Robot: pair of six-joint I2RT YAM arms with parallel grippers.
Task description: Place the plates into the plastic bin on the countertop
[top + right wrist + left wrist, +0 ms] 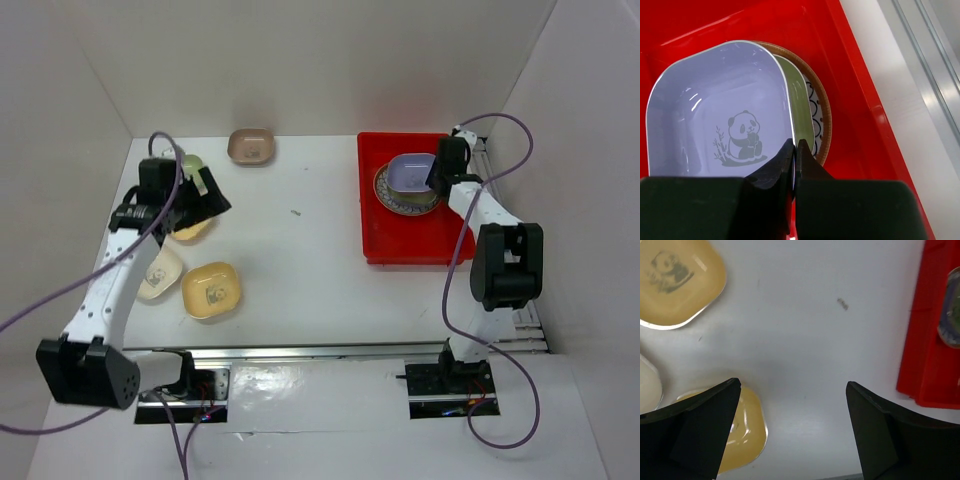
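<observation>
My right claw (pixel 795 150) is pinched on the rim of the lilac dish (pixel 715 100), which lies over the green dish (pixel 802 110) and round plate (pixel 824 115) inside the red bin (pixel 855 100), far right. My left claw (pixel 792 385) gapes wide above a yellow dish (pixel 747 425) on the left.

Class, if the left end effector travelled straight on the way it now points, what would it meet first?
Probably bare countertop, just beside the nearer yellow dish; depth is unclear.

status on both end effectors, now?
Left end effector: open, holding nothing.
Right end effector: closed on the rim of the lilac dish, inside the red bin.
</observation>
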